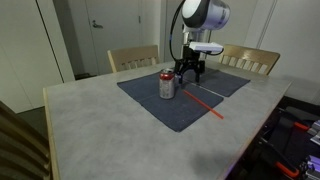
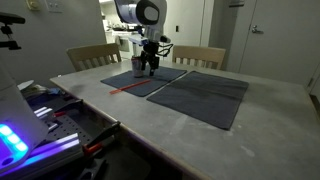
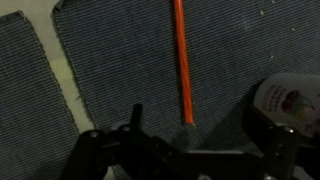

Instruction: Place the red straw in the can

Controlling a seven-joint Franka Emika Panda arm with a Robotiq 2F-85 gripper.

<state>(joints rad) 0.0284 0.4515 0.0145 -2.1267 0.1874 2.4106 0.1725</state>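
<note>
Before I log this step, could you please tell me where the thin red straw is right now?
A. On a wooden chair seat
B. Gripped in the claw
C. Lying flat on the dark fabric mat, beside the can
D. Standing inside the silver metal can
C: the thin red straw lies flat on the dark fabric mat, apart from the silver metal can, and the open claw holds nothing.
</note>
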